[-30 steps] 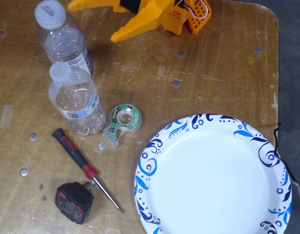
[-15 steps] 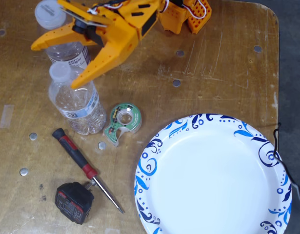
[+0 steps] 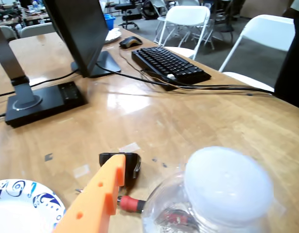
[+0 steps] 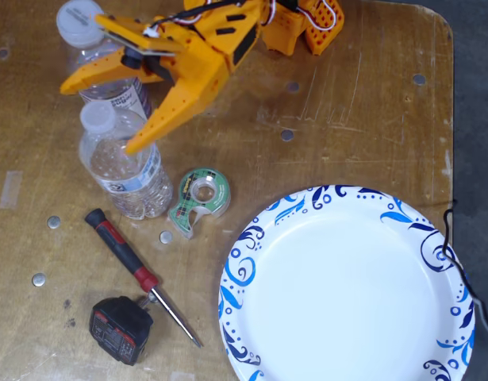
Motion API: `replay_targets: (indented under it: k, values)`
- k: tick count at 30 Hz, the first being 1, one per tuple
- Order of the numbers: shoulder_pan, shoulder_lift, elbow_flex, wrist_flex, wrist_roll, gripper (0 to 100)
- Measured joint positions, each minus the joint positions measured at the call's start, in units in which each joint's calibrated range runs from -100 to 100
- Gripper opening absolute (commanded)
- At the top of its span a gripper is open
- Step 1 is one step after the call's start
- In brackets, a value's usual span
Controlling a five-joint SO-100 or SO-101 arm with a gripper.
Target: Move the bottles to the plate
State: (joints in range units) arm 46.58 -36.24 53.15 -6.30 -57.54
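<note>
In the fixed view, a screwdriver [image 4: 136,270] with a red and black handle and a small black box [image 4: 118,329] are seen at the lower left of the wooden table [image 4: 363,103]. Above them two bottles stand side by side: the purple-label bottle [image 4: 93,59] at the top left and the blue-label bottle [image 4: 124,163] just below it, both well apart from the plate [image 4: 347,286]. The orange gripper [image 4: 101,111] is spread wide open over them, one finger lying across the purple-label bottle and the other reaching down beside the blue-label bottle's cap; nothing is clamped, and whether either finger touches a bottle cannot be told. A green tape dispenser [image 4: 200,198] lies just right of the blue-label bottle. The plate fills the lower right and is empty. In the wrist view, the plate's rim [image 3: 23,194] shows at the lower left, an orange finger [image 3: 98,199] rises next to it, and a white bottle cap [image 3: 227,187] looms at the lower right; a monitor stand [image 3: 42,97] and keyboard [image 3: 171,63] lie beyond.
</note>
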Motion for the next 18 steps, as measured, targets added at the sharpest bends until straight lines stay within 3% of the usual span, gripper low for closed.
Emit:
replay_targets:
  k: [9,18]
  values:
    - [-0.2,3.2,0.0,-0.1,-0.4,40]
    - [2.6,3.9,-0.1,-0.8,0.9,12]
